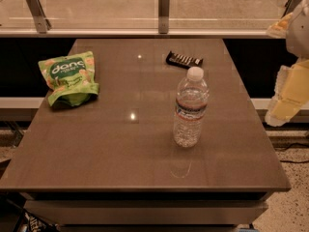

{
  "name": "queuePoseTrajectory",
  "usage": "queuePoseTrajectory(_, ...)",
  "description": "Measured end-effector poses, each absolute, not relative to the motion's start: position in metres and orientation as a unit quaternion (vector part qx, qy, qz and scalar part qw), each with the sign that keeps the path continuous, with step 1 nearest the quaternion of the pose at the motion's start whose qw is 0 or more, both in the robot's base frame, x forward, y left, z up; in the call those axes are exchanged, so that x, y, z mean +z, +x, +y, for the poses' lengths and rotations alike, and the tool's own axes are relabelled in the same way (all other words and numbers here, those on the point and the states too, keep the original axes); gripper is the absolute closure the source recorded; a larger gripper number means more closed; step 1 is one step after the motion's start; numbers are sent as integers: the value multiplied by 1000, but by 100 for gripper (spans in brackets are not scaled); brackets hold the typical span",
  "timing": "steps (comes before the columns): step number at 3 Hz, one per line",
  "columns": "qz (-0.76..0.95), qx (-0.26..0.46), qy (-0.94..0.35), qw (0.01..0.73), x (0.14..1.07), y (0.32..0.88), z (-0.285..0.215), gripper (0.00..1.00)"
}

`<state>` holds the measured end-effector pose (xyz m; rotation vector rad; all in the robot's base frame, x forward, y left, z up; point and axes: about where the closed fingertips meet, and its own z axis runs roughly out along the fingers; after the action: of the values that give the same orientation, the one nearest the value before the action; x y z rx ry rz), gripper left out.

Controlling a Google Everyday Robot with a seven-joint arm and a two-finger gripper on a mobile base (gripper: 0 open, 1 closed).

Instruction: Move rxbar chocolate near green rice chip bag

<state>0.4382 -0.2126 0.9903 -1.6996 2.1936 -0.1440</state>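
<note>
The rxbar chocolate (184,59) is a small flat black wrapper with pale lettering, lying near the far right of the brown table (120,149). The green rice chip bag (70,77) is a bright green pouch with white "danc" lettering, lying at the table's far left. My gripper (289,95) is at the right edge of the view, off the table's right side, well away from the bar and to the right of it.
A clear plastic water bottle (190,111) with a white cap stands upright right of the table's centre, in front of the bar. A glass railing with metal posts (163,9) runs behind the table.
</note>
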Motion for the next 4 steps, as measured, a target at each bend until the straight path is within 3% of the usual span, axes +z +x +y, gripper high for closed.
queuePoseTrajectory(2, 777, -52, -593, 207, 995, 443, -211, 0)
queuePoseTrajectory(4, 775, -20, -560, 291, 997, 476, -220, 0)
